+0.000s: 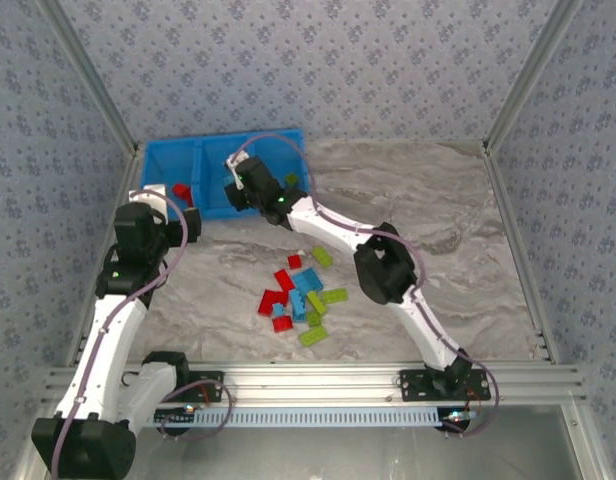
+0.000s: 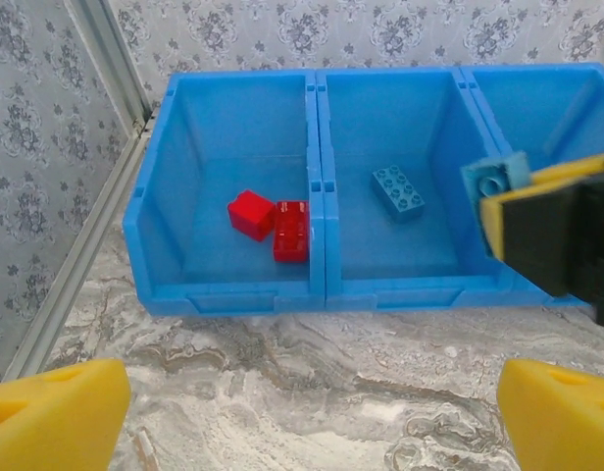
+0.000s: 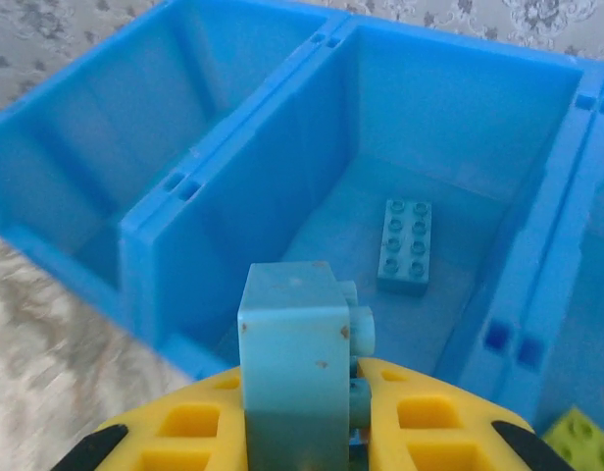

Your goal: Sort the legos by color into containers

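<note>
A tabletop (image 1: 438,190) with a grey-and-cream marble pattern fills the middle of the booth. Behind its far edge stands a back wall (image 1: 318,60) papered in pale blue-grey with small flower sprigs. A left wall (image 1: 38,150) and a right wall (image 1: 588,200) in the same paper close its sides. Slanting aluminium posts (image 1: 90,70) rise from its far corners, a ribbed aluminium rail (image 1: 318,378) runs along its near edge, and the light on it is even and soft
</note>
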You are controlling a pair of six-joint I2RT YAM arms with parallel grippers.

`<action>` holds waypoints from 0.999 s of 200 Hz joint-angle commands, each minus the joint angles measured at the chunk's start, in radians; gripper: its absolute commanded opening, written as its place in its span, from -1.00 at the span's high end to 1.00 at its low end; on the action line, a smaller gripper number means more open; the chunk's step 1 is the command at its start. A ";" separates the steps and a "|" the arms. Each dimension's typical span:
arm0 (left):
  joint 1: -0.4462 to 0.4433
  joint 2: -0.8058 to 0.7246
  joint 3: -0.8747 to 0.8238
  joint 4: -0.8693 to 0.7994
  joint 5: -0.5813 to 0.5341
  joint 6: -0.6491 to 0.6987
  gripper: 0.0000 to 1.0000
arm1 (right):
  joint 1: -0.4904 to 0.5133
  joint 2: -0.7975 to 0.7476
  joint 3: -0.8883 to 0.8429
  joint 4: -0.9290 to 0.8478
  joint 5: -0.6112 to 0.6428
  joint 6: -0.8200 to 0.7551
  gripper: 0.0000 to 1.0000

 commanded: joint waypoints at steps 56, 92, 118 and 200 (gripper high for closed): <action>-0.018 -0.011 -0.010 0.020 -0.035 0.044 -0.95 | 0.004 0.363 0.925 -0.660 0.141 -0.131 -0.02; -0.045 -0.027 -0.024 0.018 -0.051 0.090 -0.97 | 0.013 0.275 0.936 -0.900 0.095 -0.252 0.03; -0.060 -0.021 -0.036 0.021 0.009 0.131 -0.98 | 0.003 0.183 0.936 -1.152 -0.033 -0.352 -0.09; -0.266 0.296 0.217 -0.259 0.204 -0.169 -0.98 | -0.081 -0.291 0.348 -1.333 -0.113 -0.287 -0.34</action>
